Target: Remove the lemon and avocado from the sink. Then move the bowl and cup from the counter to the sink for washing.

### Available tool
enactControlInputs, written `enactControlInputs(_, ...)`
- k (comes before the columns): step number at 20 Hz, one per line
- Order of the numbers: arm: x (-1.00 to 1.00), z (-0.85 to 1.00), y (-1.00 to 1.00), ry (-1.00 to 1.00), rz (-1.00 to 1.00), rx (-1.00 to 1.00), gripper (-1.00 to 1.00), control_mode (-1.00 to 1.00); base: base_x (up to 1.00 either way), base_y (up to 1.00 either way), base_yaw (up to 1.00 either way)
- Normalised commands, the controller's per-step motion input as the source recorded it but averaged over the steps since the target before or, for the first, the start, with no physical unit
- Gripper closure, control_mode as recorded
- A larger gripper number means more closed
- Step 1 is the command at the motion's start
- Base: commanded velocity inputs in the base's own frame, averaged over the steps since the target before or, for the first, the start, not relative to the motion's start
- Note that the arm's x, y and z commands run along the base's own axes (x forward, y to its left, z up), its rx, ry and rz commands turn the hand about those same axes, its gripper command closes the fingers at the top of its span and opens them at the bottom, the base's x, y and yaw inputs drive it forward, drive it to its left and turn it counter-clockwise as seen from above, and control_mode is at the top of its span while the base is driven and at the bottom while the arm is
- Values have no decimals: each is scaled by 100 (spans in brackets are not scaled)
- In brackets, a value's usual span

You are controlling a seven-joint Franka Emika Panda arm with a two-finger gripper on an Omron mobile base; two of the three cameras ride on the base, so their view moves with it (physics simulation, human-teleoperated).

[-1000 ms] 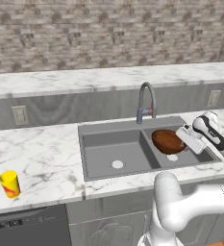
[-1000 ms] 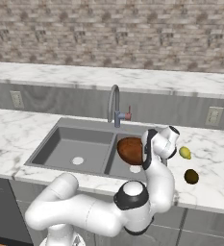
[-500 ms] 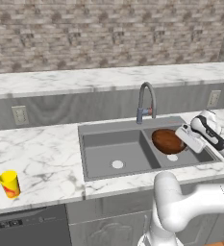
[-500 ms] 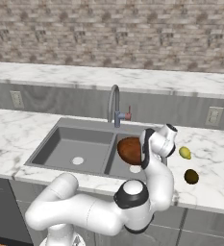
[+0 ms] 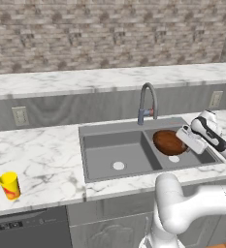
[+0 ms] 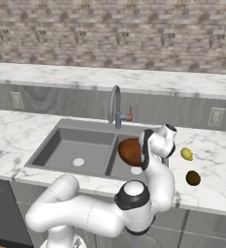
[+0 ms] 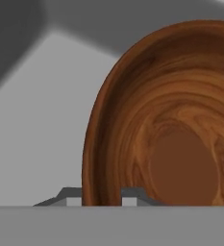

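Little has shifted: arm and bowl (image 5: 169, 141) sit as before, gripper (image 5: 185, 138) creeping slightly wider. Bowl is tilted over the right basin of the sink (image 5: 114, 167), rim pinched between the narrow finger tips (image 7: 132, 194). Release only once the bowl rests low. Cup (image 5: 9, 186) waits on the left counter; lemon (image 6: 186, 154) and avocado (image 6: 193, 178) lie out on the right.
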Motion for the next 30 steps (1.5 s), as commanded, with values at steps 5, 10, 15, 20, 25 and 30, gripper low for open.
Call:
enactControlInputs(5,5,-12,18,0,0,-4,100,-100,0,0,0)
enactControlInputs(10,2,-15,11,0,0,-6,100,-100,0,0,0)
enactControlInputs(15,5,-16,15,0,0,-2,100,-100,0,0,0)
enactControlInputs(20,9,-14,16,2,0,0,100,-100,0,0,0)
enactControlInputs(25,9,-12,12,2,0,0,100,-100,0,0,0)
enactControlInputs(30,7,-7,11,0,0,0,100,-100,0,0,0)
